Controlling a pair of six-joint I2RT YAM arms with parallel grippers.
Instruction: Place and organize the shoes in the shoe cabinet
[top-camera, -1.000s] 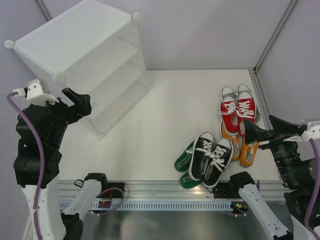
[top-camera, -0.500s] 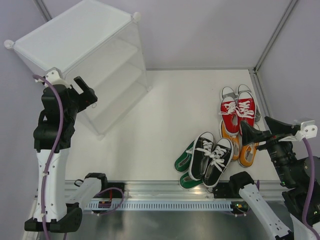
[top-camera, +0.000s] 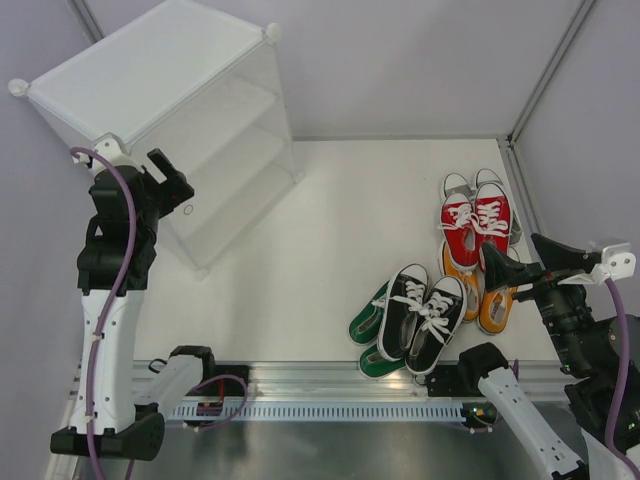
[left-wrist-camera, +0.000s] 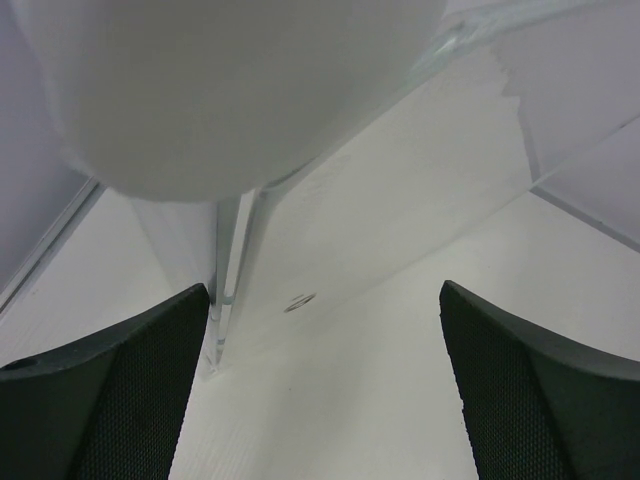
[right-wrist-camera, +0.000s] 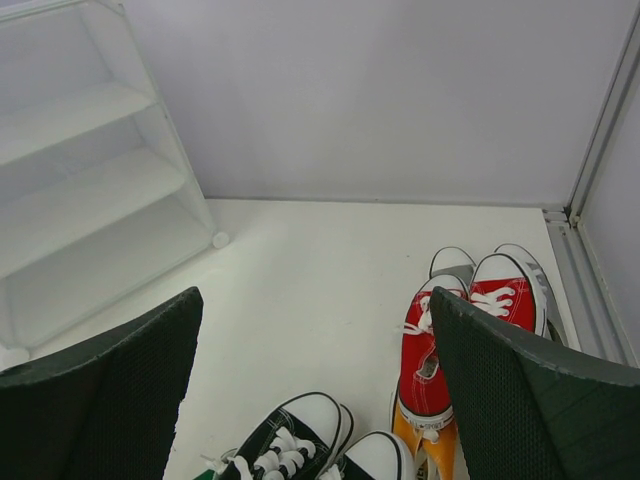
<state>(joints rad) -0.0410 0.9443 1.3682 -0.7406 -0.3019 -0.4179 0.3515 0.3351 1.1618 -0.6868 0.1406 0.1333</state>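
Observation:
The shoe cabinet (top-camera: 160, 90) stands at the back left, white and translucent, its shelves bare. My left gripper (top-camera: 175, 180) hovers open at its front corner. In the left wrist view the gripper (left-wrist-camera: 325, 295) holds nothing; the round corner connector (left-wrist-camera: 230, 90) looms just above. The shoes lie at the right: red pair (top-camera: 477, 228), black pair (top-camera: 422, 315), green (top-camera: 368, 325), orange (top-camera: 497, 305) and grey (top-camera: 470, 182) partly under them. My right gripper (top-camera: 512, 245) hangs open above the red and orange shoes. In the right wrist view it (right-wrist-camera: 315, 295) is empty, over red (right-wrist-camera: 425, 350) and black (right-wrist-camera: 290, 435) shoes.
A metal rail (top-camera: 330, 385) runs along the near table edge between the arm bases. A grey frame strip (top-camera: 520, 190) borders the table on the right, close to the shoes. Plain walls close off the back and both sides.
My left arm has moved down and sideways near the cabinet's front corner. The right gripper has shifted slightly. Both stay open and the shoes have not moved.

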